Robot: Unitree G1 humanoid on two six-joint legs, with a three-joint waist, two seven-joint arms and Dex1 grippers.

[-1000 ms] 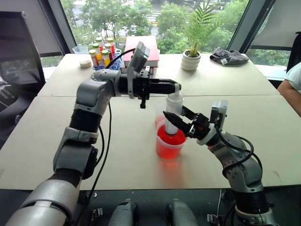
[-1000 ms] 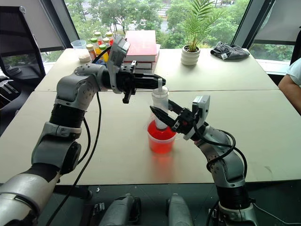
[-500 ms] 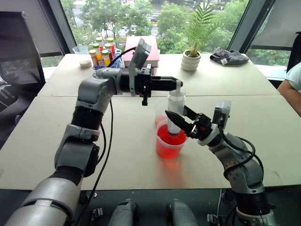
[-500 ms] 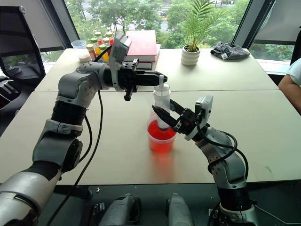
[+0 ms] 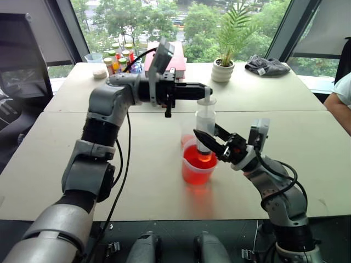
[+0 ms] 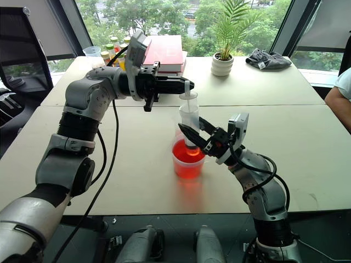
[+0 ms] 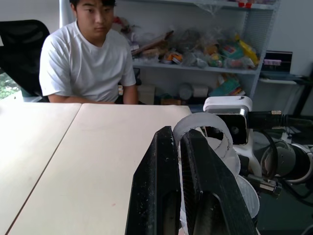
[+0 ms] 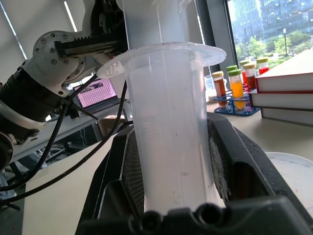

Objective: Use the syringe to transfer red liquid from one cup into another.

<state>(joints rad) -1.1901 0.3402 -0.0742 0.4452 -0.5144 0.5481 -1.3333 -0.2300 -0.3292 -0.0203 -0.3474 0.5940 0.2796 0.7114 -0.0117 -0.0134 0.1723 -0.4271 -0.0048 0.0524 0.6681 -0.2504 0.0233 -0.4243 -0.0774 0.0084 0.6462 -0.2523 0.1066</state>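
Note:
The syringe [image 5: 205, 127] stands upright with its tip down in the wide cup [image 5: 196, 170], which holds the red liquid [image 5: 192, 160]. My left gripper [image 5: 204, 91] reaches in level from the left and is shut on the plunger's top ring [image 7: 205, 129]. From the right, my right gripper [image 5: 211, 143] is shut around the clear barrel [image 8: 168, 127], just above the cup's rim. The smaller clear cup [image 5: 187, 138] sits right behind the wide one, partly hidden by the syringe.
At the table's far side are a rack of coloured bottles [image 5: 118, 63], stacked red books [image 5: 167, 55], a potted plant [image 5: 224, 68] and a dark cloth [image 5: 266, 66]. A person [image 7: 85, 63] in a white shirt sits at the right edge of the table.
My left gripper has risen a little and the plunger's top now stands higher above the barrel. The right gripper and the cups have stayed put.

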